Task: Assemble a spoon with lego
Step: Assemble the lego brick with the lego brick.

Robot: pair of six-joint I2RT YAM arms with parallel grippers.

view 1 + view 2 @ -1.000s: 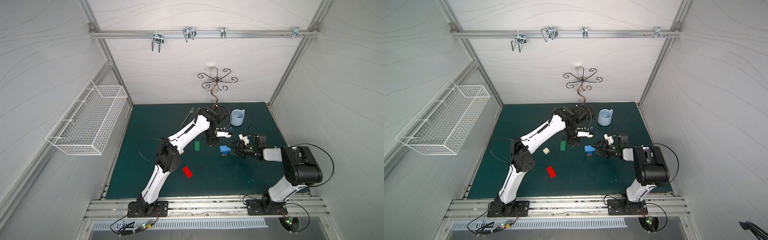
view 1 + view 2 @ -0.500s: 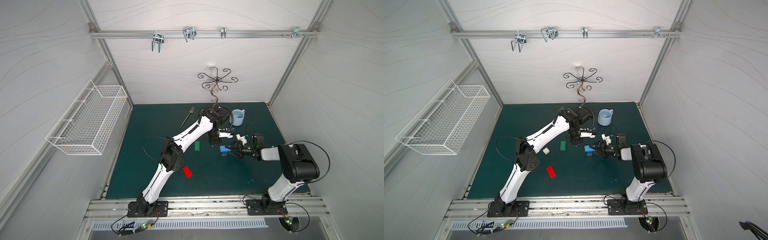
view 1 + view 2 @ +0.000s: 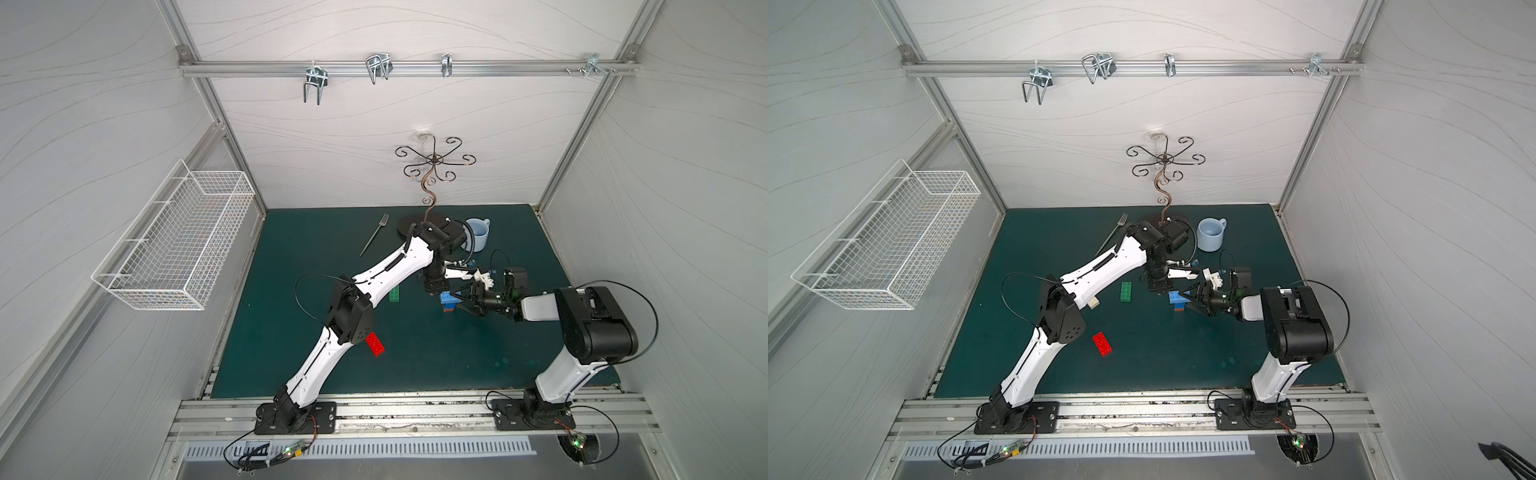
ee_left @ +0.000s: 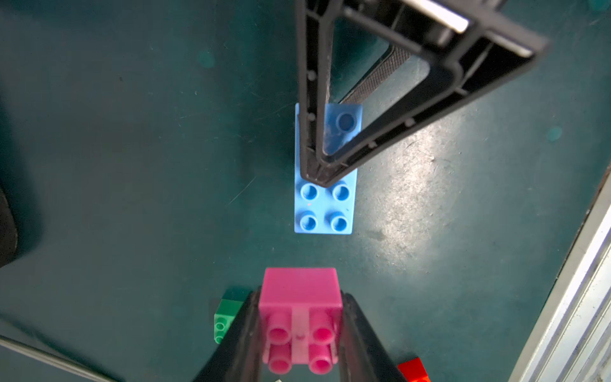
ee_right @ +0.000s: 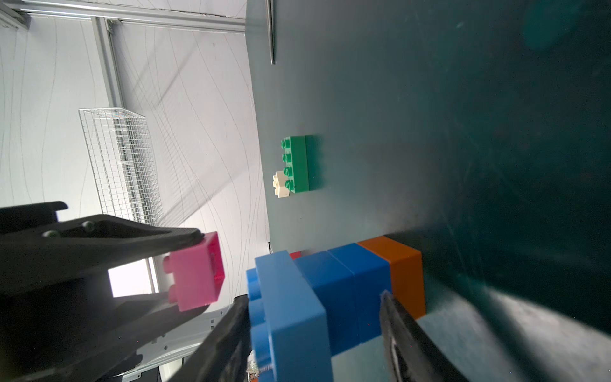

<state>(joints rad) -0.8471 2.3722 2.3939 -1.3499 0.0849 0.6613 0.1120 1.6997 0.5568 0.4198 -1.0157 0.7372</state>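
On the right wrist camera the right gripper (image 5: 312, 297) sat too close and blurred, and I couldn't tell whether it actually pinched the stack (image 5: 347, 291), which the frame edge cropped. The cream brick (image 5: 281, 185) was half behind the green brick (image 5: 297, 165), and the fork (image 5: 271, 33) showed only its handle. On the left wrist camera the right gripper's finger (image 4: 312, 99) covered half the studs of the light blue brick (image 4: 325, 205). The left gripper (image 4: 300, 296) ran out of frame, screening most of the green brick. The red brick (image 4: 413, 370) was just a corner. In a top view the left arm (image 3: 386, 274) hid the cream brick entirely.
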